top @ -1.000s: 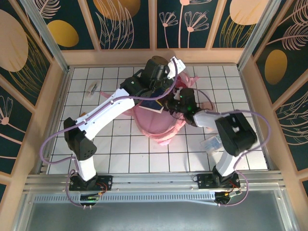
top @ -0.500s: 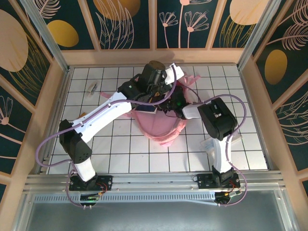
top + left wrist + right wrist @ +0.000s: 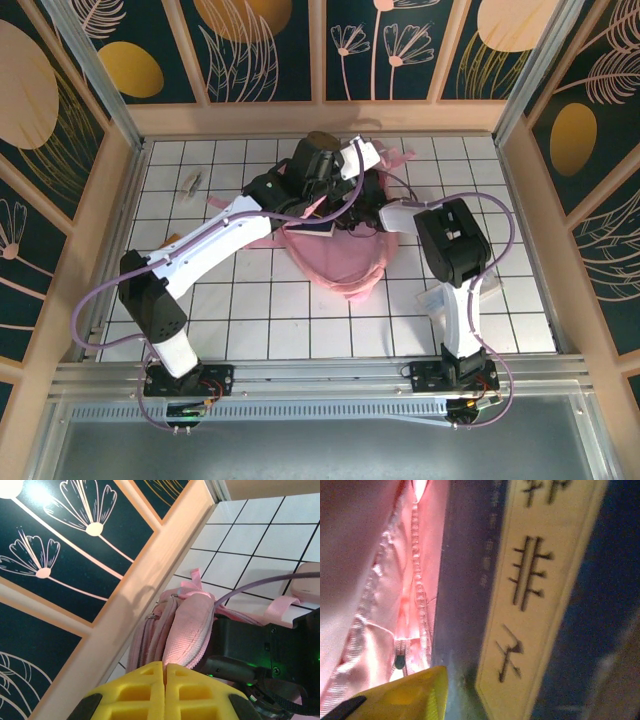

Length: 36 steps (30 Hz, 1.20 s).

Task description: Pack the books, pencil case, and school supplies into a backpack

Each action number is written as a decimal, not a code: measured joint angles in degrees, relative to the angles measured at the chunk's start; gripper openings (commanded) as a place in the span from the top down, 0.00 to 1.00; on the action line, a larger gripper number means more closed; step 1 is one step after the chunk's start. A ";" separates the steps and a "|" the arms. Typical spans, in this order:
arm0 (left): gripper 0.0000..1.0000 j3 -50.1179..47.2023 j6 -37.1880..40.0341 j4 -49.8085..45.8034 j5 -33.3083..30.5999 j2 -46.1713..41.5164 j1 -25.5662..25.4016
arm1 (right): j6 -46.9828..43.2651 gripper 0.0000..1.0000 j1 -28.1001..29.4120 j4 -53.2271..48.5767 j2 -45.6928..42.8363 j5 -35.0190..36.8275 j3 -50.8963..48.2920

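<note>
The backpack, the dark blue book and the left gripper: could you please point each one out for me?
backpack (image 3: 335,262), top external view, on its near pink fabric.
dark blue book (image 3: 540,580), right wrist view, on its yellow patch.
left gripper (image 3: 164,667), left wrist view, where its yellow fingertips meet.

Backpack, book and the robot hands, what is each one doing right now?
backpack: on the table, mouth unzipped, rim held up.
book: partly inside the backpack's mouth.
left gripper: shut on the backpack's rim.
right gripper: at the backpack's mouth beside the book; open or shut is unclear.
small grey-white piece: loose on the table, not packed.
</note>
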 measured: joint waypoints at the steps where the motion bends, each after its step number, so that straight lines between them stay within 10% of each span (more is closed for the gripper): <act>1: 1.00 -0.09 -0.02 0.11 0.00 0.00 0.00 | -0.87 0.48 -0.04 -1.46 -1.44 1.09 -0.55; 20: 1.00 -0.09 0.28 0.83 0.70 0.00 0.72 | -31.08 0.37 10.27 -11.02 -24.83 18.82 -15.58; 36: 1.00 -0.74 0.33 0.81 1.86 -0.44 0.72 | -60.22 0.19 20.83 0.92 -17.05 52.11 -18.88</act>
